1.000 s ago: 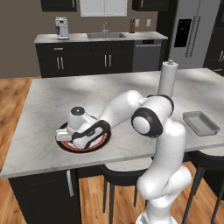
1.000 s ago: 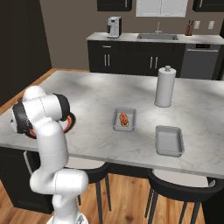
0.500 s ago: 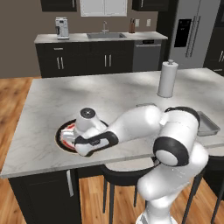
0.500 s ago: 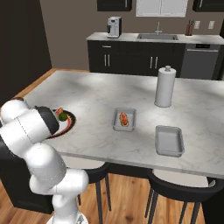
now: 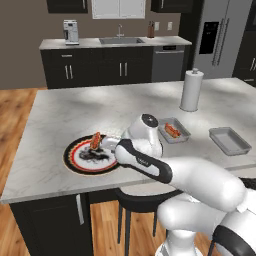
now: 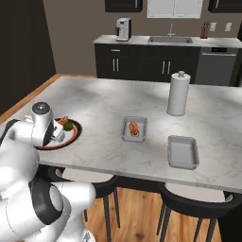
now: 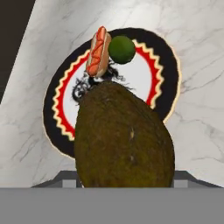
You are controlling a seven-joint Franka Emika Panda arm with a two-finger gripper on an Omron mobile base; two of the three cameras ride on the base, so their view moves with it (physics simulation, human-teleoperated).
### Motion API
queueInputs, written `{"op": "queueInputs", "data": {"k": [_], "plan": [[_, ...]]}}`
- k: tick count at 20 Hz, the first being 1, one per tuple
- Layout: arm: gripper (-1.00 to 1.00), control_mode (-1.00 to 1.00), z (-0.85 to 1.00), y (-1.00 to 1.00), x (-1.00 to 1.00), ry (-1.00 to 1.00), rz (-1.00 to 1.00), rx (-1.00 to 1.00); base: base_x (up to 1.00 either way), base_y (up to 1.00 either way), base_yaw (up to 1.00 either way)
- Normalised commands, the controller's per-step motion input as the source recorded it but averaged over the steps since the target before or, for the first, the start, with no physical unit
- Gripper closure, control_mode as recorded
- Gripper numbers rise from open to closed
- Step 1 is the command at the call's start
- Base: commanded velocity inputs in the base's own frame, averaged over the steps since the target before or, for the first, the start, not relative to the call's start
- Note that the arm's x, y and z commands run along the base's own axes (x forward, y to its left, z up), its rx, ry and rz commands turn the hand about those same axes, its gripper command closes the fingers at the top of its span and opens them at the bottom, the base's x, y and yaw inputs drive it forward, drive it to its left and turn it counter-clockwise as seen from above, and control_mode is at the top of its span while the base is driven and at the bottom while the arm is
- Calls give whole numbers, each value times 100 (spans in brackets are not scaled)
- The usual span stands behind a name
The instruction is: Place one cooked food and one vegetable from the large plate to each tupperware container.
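Note:
The large plate [image 7: 170, 57], black-rimmed with a red band, lies near the island's front left edge [image 5: 74, 151] [image 6: 78, 129]. On it rest a hot dog [image 7: 98, 51] [image 5: 95, 140] and a round green vegetable [image 7: 122, 49] [image 6: 69, 125]. My gripper [image 5: 109, 144] hangs over the plate's near side, shut on a big brown potato-like vegetable [image 7: 122, 140] that hides its fingertips. One grey tupperware tray [image 5: 184, 136] [image 6: 125, 134] holds a hot dog. The other tray [image 5: 229, 140] [image 6: 182, 151] is empty, further right.
A white paper-towel roll [image 5: 191, 90] [image 6: 178, 93] stands upright behind the trays. My own arm stretches low across the island's front edge between plate and trays. Bar stools stand below the counter edge.
My arm has swung lower and stretched out along the front edge. The hand has stayed over the plate.

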Motion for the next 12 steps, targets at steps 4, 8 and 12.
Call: {"op": "queueInputs", "data": {"k": [4,8,12], "plan": [[100,-100,92,-100,0,3,-2,-19,0,0,0],[100,-100,95,-100,0,5,-1,-25,0,0,0],[100,-100,67,-100,8,14,-1,-21,0,0,0]]}}
